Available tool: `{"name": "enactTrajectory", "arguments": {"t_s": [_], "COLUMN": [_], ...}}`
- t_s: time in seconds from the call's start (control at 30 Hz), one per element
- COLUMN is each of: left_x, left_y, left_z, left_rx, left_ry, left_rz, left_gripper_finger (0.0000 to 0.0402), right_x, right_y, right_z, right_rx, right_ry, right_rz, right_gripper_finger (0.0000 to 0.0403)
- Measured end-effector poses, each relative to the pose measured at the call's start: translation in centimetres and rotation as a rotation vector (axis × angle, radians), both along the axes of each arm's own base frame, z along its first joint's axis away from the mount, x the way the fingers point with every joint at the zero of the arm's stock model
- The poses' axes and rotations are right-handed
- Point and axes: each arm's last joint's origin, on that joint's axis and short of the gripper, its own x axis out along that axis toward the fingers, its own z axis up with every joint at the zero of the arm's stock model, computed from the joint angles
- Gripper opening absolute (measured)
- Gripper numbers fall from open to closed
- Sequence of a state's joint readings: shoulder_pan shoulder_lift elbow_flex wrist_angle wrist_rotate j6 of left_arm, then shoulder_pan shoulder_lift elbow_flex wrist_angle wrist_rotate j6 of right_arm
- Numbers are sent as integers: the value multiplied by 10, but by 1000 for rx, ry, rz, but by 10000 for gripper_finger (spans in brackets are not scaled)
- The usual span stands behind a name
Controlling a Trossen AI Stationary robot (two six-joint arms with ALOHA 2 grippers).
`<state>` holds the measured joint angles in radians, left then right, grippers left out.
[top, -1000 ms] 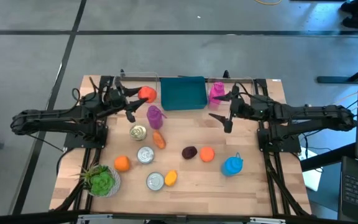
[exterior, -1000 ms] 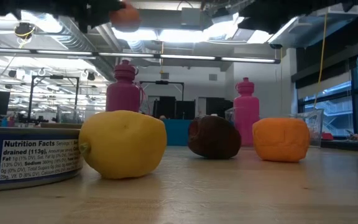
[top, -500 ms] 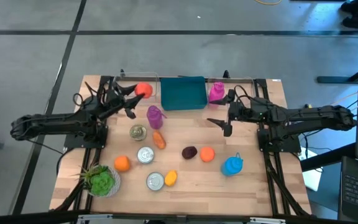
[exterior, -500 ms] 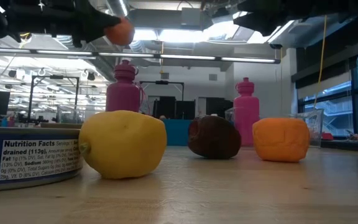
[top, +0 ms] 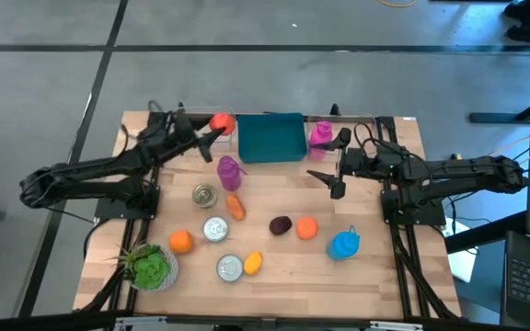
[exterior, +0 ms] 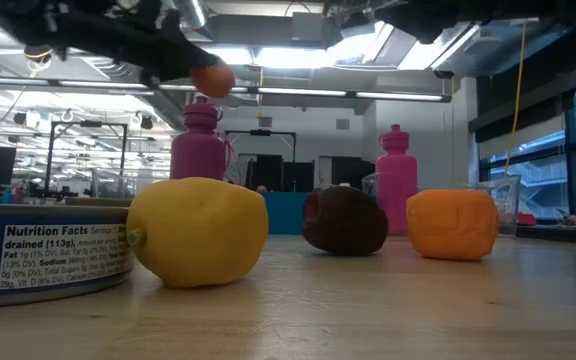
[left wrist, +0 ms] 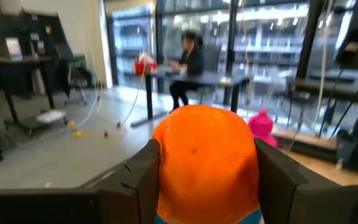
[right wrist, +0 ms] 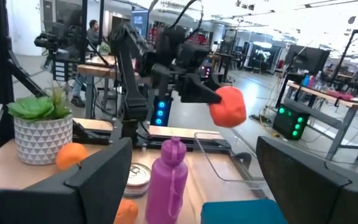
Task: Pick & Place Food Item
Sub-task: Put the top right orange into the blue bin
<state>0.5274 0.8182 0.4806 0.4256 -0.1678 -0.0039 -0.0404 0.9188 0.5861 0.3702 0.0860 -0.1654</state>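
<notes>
Open-plan robotics lab: exposed ceiling ducts (exterior: 298, 30), equipment benches (right wrist: 104, 68), person at a desk (left wrist: 188, 62).

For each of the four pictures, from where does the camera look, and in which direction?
High: overhead, straight down; both arms, table.
Low: table height, level across; yellow fruit close, left arm above.
Left wrist: forward past its own fingers clamping the orange fruit.
Right wrist: forward between its open fingers, toward the left end effector.
Shared: that orange fruit and the purple bottle show in the high and right wrist views.
</notes>
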Motion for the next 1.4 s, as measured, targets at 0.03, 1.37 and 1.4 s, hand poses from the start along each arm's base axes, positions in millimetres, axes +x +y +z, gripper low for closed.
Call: {"name": "enactTrajectory", "arguments": {"t_s": [0.03, 1.37, 1.4], "left_x": [5, 101, 101], "left_y": [5, 105, 105], "left_z": [3, 25, 24], "left_rx": [-15, -269, -276], "left_ry": [26, 482, 494], "left_rz": [3, -50, -52], "left_gripper_finger": [176, 175, 175], "right_x": [0, -12, -12], "right_y": [-1, -20, -21], "right_z": [0, -52, -52], "right_rx": [0, 128, 128], "right_ry": [4, -42, -44], "right_rz": [-3, -102, -105], "right_gripper_finger": [341, 341, 341]}}
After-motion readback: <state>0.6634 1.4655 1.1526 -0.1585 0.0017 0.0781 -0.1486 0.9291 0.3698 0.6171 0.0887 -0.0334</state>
